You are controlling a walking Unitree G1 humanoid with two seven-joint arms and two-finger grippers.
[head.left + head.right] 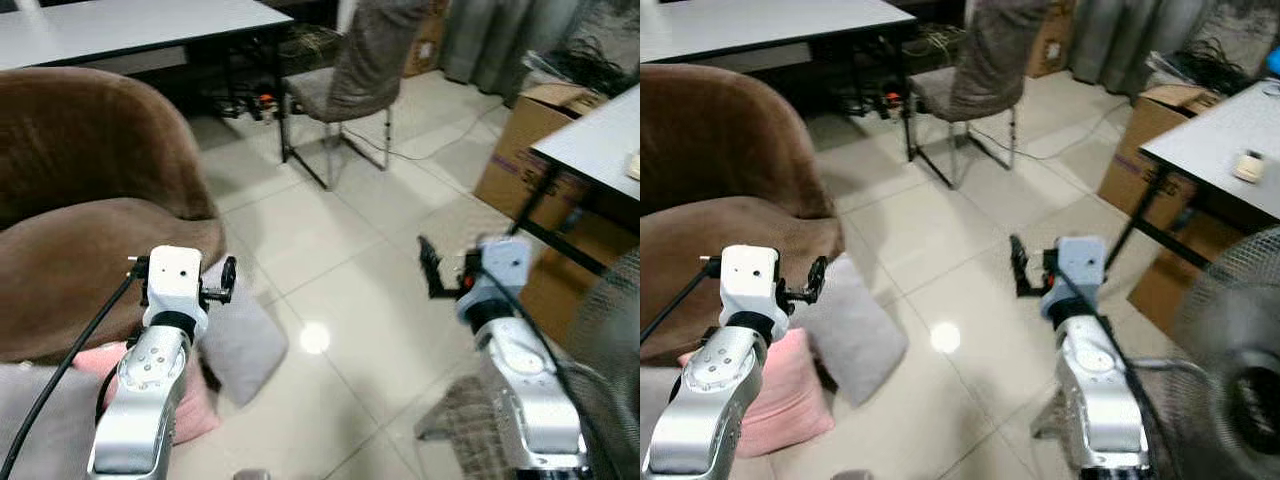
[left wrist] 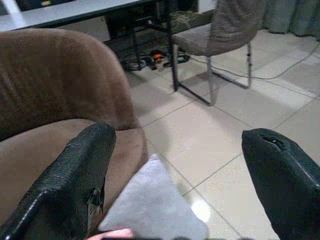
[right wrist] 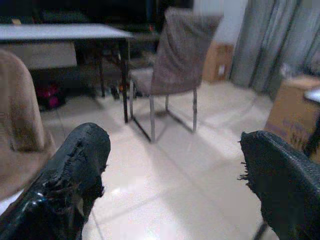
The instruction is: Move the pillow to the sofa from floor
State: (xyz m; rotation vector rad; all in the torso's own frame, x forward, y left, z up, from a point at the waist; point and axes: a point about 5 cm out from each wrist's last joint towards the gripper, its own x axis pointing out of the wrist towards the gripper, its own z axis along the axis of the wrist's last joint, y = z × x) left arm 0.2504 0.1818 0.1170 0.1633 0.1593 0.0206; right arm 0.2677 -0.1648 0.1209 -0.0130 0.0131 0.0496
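Note:
A grey pillow lies on the tiled floor, leaning against the front of the brown sofa. A pink pillow lies beside it, closer to me and partly behind my left arm. My left gripper hovers open above the grey pillow, holding nothing, at the sofa's front corner. My right gripper is open and empty over bare floor to the right, well apart from both pillows.
A grey chair and a white table stand at the back. A cardboard box and a second table are on the right, with a fan near my right arm. Open tiled floor lies between the arms.

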